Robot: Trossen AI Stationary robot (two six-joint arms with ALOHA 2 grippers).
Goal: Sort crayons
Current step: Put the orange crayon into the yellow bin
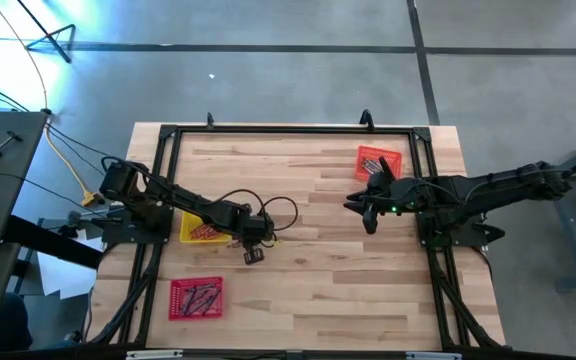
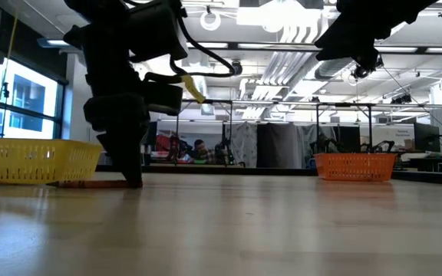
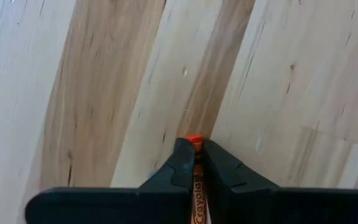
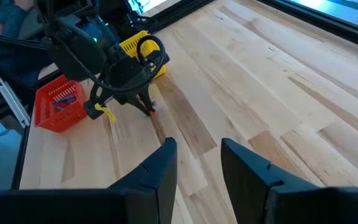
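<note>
The left gripper (image 3: 194, 163) clamps a thin orange wax crayon (image 3: 194, 140) at the wooden table (image 1: 348, 250) surface, long axis across the fingers, tip protruding. Yellow tray (image 1: 200, 228) and red tray (image 1: 196, 298) hold crayons. The right gripper (image 4: 197, 163) hovers parted near the orange tray (image 1: 376, 160).

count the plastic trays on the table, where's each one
3. The orange tray sits at the far right, beside the right gripper. The yellow tray lies under the left arm at mid-left. The red tray is at the near left. None seem hidden.
</note>
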